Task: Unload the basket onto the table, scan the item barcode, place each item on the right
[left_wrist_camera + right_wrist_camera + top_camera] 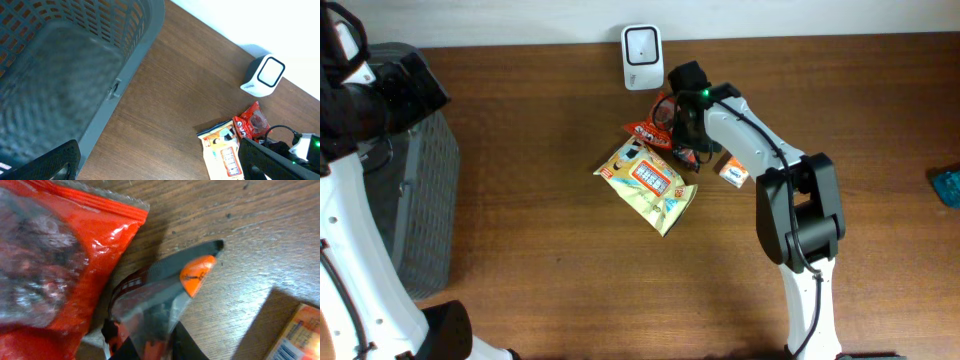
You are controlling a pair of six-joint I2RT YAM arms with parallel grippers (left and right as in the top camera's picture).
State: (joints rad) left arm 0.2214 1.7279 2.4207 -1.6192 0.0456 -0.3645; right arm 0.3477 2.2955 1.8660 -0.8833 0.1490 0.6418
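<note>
The white barcode scanner (641,44) stands at the table's back edge. Just in front of it lie a red snack packet (645,130) and a larger yellow packet (650,182). My right gripper (685,135) is down among them. In the right wrist view its jaws (160,347) pinch a dark packet with an orange corner (165,290), right next to the red packet (55,255). No barcode shows on it. My left gripper (160,165) hangs wide open and empty beside the grey basket (65,75), far from the packets.
A small orange box (733,170) lies right of the packets and shows at the right wrist view's edge (300,335). The grey basket (420,200) fills the left side. A teal item (948,187) sits at the far right edge.
</note>
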